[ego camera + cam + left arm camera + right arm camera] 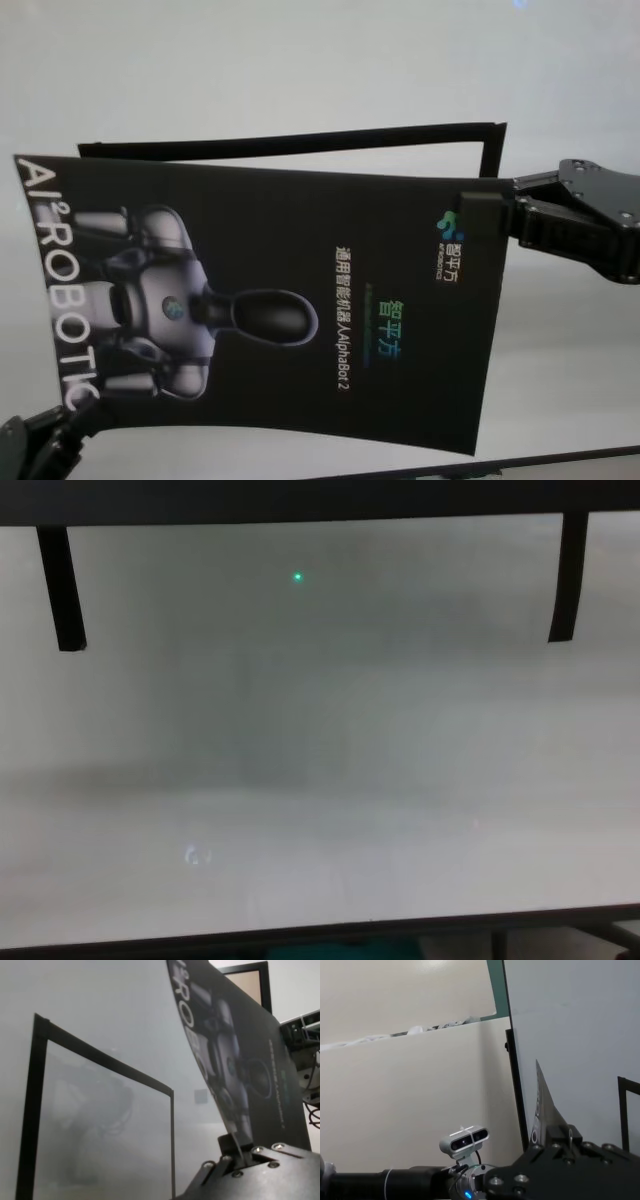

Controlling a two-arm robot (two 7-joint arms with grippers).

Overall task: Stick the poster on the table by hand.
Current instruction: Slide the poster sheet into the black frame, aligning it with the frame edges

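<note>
Poster (290, 300) held aloft above counter (300, 60), not yet stuck. Right tool (500, 215) clamps its far corner; left tool (70, 420) apparently pinches the near corner. Remaining: lower into black tape outline (490, 150), press flat.

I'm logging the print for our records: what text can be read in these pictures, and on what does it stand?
"AI²ROBOTIC", large white, along the poster's left edge.
"AlphaBot 2", ending a line of Chinese characters mid-poster.
Small logo with Chinese characters near the right end effector; its small lettering is too small to read.

Black, blocky right end effector (478, 213) with silver screws.
</note>
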